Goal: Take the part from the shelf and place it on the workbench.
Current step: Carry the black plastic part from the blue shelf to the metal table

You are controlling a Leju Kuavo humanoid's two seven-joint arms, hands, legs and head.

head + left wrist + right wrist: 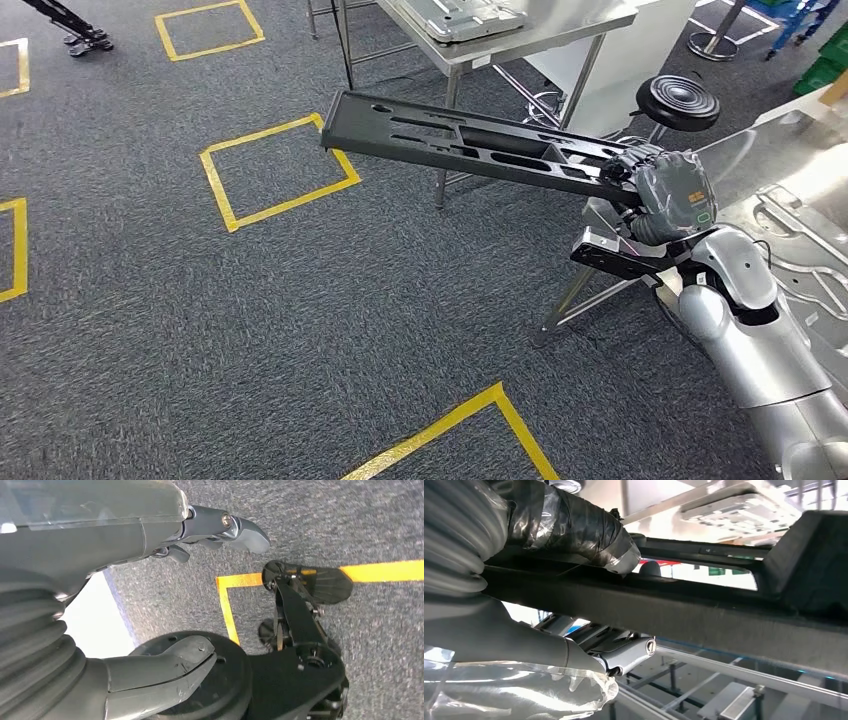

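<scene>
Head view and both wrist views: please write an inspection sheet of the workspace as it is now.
Surface: grey carpet with yellow tape squares.
Job's things: long black part held in the air at one end, reaching out over the carpet; a metal table stands beyond it.
Clutter: black round stool; pale metal panel at the right.
Hands: right hand grips the part's end; left hand holds nothing, fingers apart.
Cables: thin black ones by the metal table and at the right wrist.
Surroundings: a black stand foot at the far left; green crates at the far right.
</scene>
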